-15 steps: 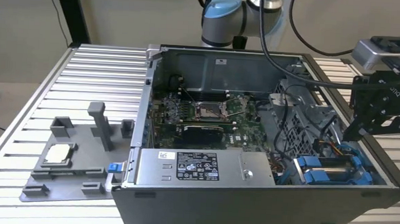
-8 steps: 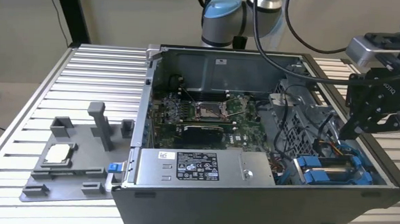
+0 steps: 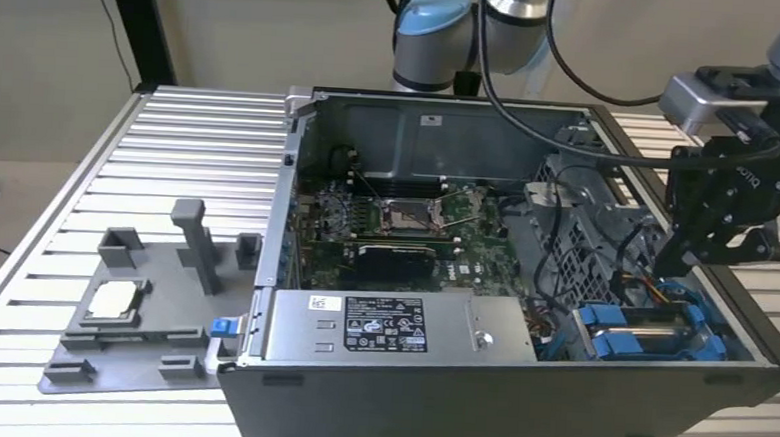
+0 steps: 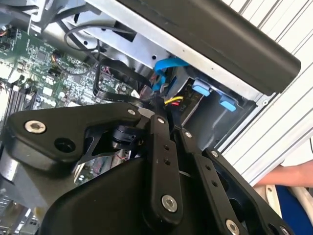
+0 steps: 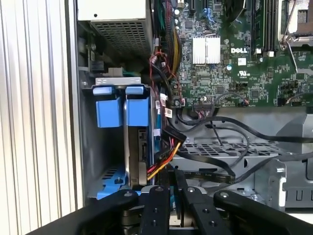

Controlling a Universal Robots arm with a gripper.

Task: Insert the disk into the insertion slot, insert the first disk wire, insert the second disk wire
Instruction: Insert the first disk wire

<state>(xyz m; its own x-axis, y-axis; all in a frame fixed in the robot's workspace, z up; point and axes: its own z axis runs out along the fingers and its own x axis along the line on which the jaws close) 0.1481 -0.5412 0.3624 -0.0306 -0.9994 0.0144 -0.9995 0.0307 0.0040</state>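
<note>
Computer case (image 3: 487, 404) lies open on the bench (image 3: 194, 138). Inside it are the mainboard (image 5: 230, 73), the power-supply box (image 3: 384, 323) and the drive cage (image 5: 88, 147).

The cage holds two blue carriers side by side. The disk (image 5: 136, 152) is seated in the insertion slot (image 3: 702, 333), the cage bay nearer the mainboard. The other carrier (image 5: 107, 110) is in the next bay.

A black plug (image 5: 164, 159) with yellow and red wires meets the disk's end. The gripper (image 5: 172, 172) is over the cage at that plug, narrow, fingers drawn together.

Well apart from the cage, a grey tray (image 3: 129, 365) holds a square chip (image 3: 114, 299).

claw (image 5: 172, 172): matt black | disk (image 5: 138, 110) frame: glossy blue plastic | table (image 3: 207, 139): ribbed bare metal | case (image 3: 487, 409): matt grey metal
</note>
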